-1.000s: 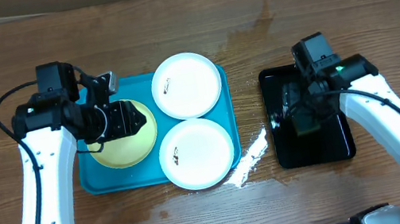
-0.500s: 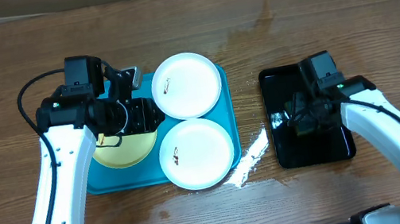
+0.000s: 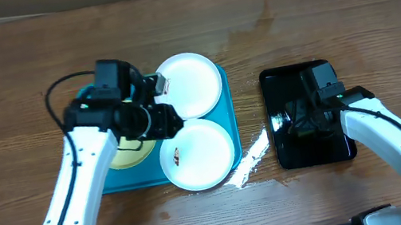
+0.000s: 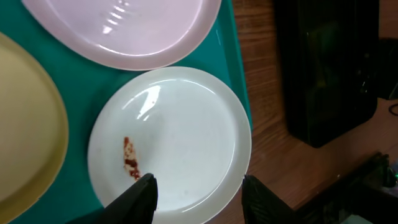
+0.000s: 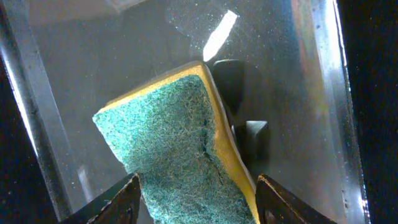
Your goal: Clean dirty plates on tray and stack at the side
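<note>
The turquoise tray (image 3: 115, 182) holds three plates. A far white plate (image 3: 190, 84), a near white plate (image 3: 199, 155) with a red-brown smear (image 4: 130, 158), and a yellow-green plate (image 3: 128, 152) partly hidden under my left arm. My left gripper (image 3: 163, 118) is open and empty well above the near white plate (image 4: 171, 140). My right gripper (image 3: 306, 116) is open over the black tray (image 3: 327, 149). Its fingers (image 5: 199, 205) sit on either side of a green and yellow sponge (image 5: 174, 143).
A white streak of spilled material (image 3: 250, 159) lies on the wood between the two trays. A wet stain (image 3: 253, 35) marks the table behind them. The black tray also shows in the left wrist view (image 4: 323, 62).
My left gripper has moved right, off the yellow-green plate to above the near white plate. My right gripper has shifted slightly nearer over the black tray.
</note>
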Controlling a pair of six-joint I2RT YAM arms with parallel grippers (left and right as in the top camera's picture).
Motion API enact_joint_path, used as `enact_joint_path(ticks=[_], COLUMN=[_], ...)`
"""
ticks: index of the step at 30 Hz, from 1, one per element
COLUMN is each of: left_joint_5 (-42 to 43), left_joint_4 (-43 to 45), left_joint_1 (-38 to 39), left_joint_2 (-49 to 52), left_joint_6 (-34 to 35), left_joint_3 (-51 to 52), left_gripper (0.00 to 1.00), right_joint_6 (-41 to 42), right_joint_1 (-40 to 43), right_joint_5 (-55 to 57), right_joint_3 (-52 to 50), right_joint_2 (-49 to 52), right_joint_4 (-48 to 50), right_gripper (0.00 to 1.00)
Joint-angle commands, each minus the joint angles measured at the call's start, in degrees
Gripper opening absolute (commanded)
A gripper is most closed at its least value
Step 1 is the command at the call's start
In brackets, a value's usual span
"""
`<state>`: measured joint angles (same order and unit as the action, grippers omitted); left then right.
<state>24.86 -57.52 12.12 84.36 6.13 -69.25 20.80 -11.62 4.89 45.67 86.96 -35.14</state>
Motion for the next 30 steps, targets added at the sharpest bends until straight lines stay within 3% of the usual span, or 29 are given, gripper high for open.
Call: enact_joint_path(ticks=[1,8,18,22,27,30], left_joint_5=[0.0,-1.2,-15.2,-20.6,-20.7,-21.4], left_joint_4=[3.5,14.3,14.4,14.4,14.2,14.2], left_joint_1=[4.8,17.0,32.3,34.9,35.2,34.8], left_joint_2=[0.0,0.3,2.7,5.0,8.9,10.1], left_joint_6=[4.3,7.2,10.5,13.6,13.6,14.1], left_joint_3=[3.9,9.6,9.7,9.7,9.7,9.7], left_gripper=[0.47,0.47,0.43,0.38,0.35,0.27], right_joint_6=[0.2,0.2,0.3,0.2,0.3,0.2], right_joint_1=[0.1,0.1,0.1,0.1,0.1,0.1], right_joint_5=[0.2,0.2,0.0,0.0,0.0,0.0], right_joint_3=[-0.1,-0.1,-0.1,-0.1,-0.1,-0.1], right_joint_2=[-0.4,-0.4,-0.4,-0.4,-0.4,-0.4], right_joint_4=[0.4,0.6,0.6,0.5,0.6,0.6], right_gripper=[0.62,0.66,0.67,0.67,0.7,0.71])
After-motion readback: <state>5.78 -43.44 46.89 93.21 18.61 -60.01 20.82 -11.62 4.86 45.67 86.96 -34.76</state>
